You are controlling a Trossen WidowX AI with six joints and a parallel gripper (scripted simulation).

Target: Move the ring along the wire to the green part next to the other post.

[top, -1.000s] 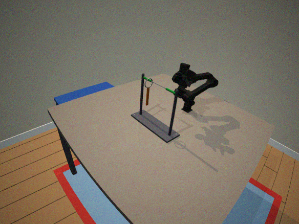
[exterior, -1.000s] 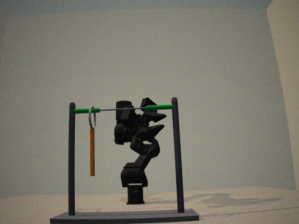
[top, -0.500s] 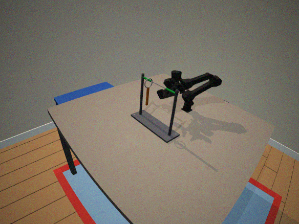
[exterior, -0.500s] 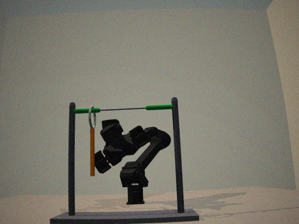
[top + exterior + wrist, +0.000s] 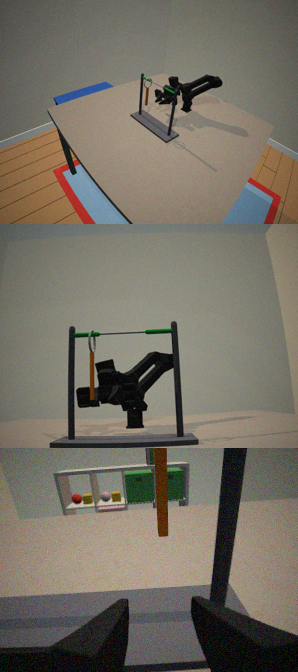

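On a pale tabletop, grey walls behind

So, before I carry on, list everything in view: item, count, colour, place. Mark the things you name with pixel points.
Ring (image 5: 144,83) (image 5: 89,341): one, silvery, around a green wire end
Handle (image 5: 147,96) (image 5: 92,375) (image 5: 161,498): one, orange, below ring
Wire (image 5: 169,90) (image 5: 158,331): one, green ends, thin grey middle, between posts
Posts (image 5: 141,97) (image 5: 71,382) (image 5: 229,523): two, dark grey, on base
Base (image 5: 153,126) (image 5: 122,442) (image 5: 75,603): one, grey, on table
Table (image 5: 115,128) (image 5: 229,429) (image 5: 75,553): one, beige, dark leg
Bench (image 5: 84,91): one, blue, beyond table
Rug (image 5: 69,189): one, blue, red border, under table
Floor (image 5: 28,163): wooden
Walls (image 5: 89,38) (image 5: 217,288): greyish
Shelf (image 5: 61,493): one, whitish, background
Balls (image 5: 76,498): two, red and pink, on shelf
Blocks (image 5: 88,498): two, yellow, on shelf
Bins (image 5: 139,487): two, green, on shelf
Arm (image 5: 197,84) (image 5: 145,367): one, black, behind wire
Fingers: two, black, apart
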